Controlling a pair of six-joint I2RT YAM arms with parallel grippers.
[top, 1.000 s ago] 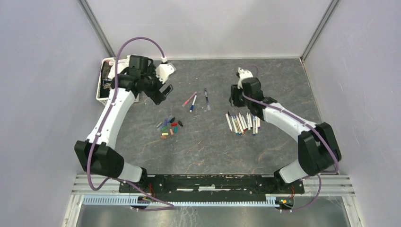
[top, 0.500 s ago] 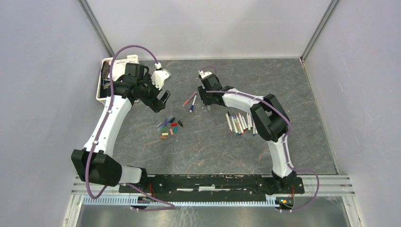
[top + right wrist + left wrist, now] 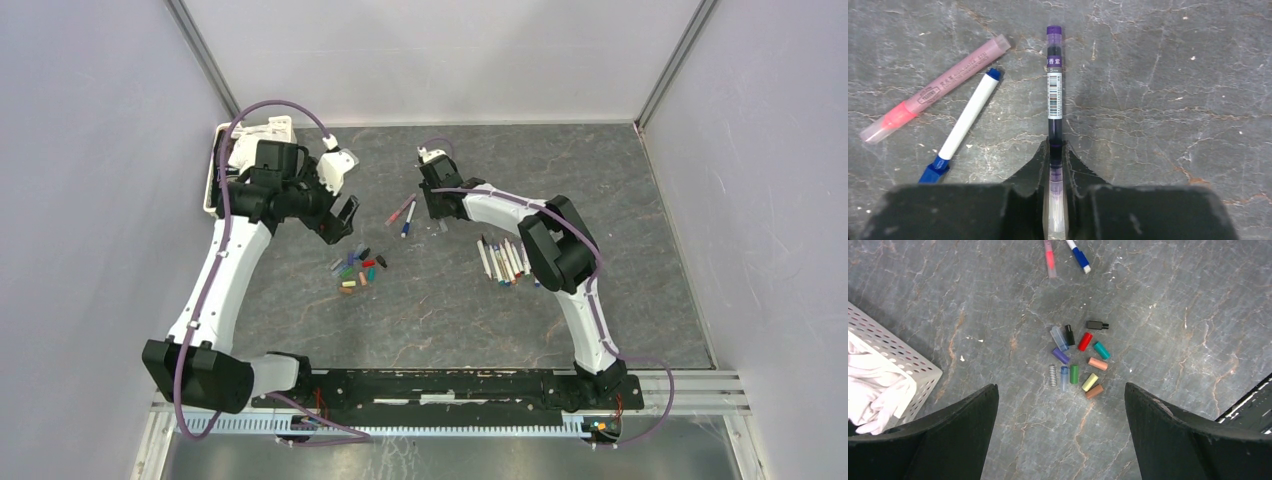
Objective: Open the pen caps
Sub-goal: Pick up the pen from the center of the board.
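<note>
Several loose pen caps (image 3: 1085, 341) in mixed colours lie in a small cluster (image 3: 358, 270) on the grey table. My left gripper (image 3: 1060, 385) hangs open above them, fingers wide apart and nothing between them; the top view shows it (image 3: 343, 215) just up and left of the cluster. My right gripper (image 3: 1056, 150) is shut on a purple pen (image 3: 1055, 85) that lies on the table, its dark barrel pinched between the fingertips (image 3: 1040, 160). A pink pen (image 3: 935, 90) and a white pen with blue ends (image 3: 965, 122) lie just left of it.
A row of white-barrelled pens (image 3: 505, 260) lies under the right arm's forearm. A white perforated basket (image 3: 913, 370) with white cloth (image 3: 868, 390) sits at the table's back left corner (image 3: 215, 180). Grey walls close in the table.
My right arm swung from the right side to the middle, came down over the purple pen and closed on it. My left gripper drifted slightly toward the cap cluster, still open.
</note>
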